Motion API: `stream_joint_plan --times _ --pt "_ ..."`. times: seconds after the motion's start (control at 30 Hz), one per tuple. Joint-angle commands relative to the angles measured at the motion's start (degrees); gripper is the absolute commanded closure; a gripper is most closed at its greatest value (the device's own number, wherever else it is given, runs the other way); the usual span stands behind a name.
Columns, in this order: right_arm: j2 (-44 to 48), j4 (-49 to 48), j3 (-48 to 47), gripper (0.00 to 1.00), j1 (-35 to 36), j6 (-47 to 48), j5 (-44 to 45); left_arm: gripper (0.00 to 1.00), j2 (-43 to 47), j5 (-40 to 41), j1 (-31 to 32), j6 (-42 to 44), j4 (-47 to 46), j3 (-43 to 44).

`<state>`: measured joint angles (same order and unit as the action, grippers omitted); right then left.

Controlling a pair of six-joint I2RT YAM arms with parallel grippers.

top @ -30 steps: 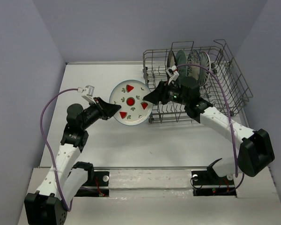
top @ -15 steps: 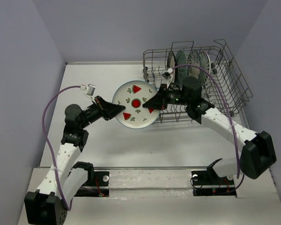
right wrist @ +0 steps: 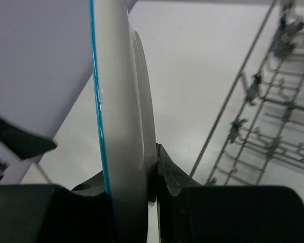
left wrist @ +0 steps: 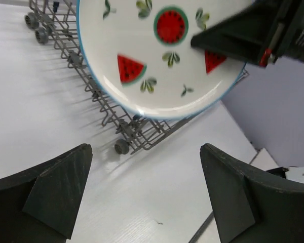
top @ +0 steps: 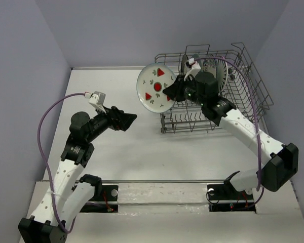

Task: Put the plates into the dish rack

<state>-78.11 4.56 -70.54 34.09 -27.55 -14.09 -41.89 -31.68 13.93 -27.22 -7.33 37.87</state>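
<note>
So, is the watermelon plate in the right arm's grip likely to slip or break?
The watermelon plate looks stiff and glazed, so probably slippery, but the jaws reach well past its rim. Likely fragile if it knocks the dish rack wires.

A white table [top: 126, 152] spreads across the scene. Pale lavender walls [top: 116, 30] close it in at the back and both sides.
</note>
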Motion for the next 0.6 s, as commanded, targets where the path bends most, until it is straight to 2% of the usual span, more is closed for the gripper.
stream_joint_plan --times 0.0,0.07,0.23,0.37,0.57 --pt "-2.92 -2.82 -11.79 0.93 -1.57 5.31 18.81 0.01 3.3 11.8 3.46 9.99 7.15 2.56" --pt "-6.95 -0.7 -17.14 0.93 -1.57 7.15 25.47 0.01 3.74 13.92 4.52 11.13 7.24 2.04" --pt "-14.17 0.28 -26.65 0.93 -1.57 13.65 40.77 0.01 4.27 13.14 5.84 12.02 7.25 1.86" --pt "-22.15 0.19 -36.39 0.93 -1.57 20.93 47.72 0.01 4.71 13.49 6.72 12.37 8.74 1.86" --pt "-30.52 0.1 -43.44 0.93 -1.57 26.22 52.13 0.01 4.71 13.66 7.77 12.55 9.18 1.95"
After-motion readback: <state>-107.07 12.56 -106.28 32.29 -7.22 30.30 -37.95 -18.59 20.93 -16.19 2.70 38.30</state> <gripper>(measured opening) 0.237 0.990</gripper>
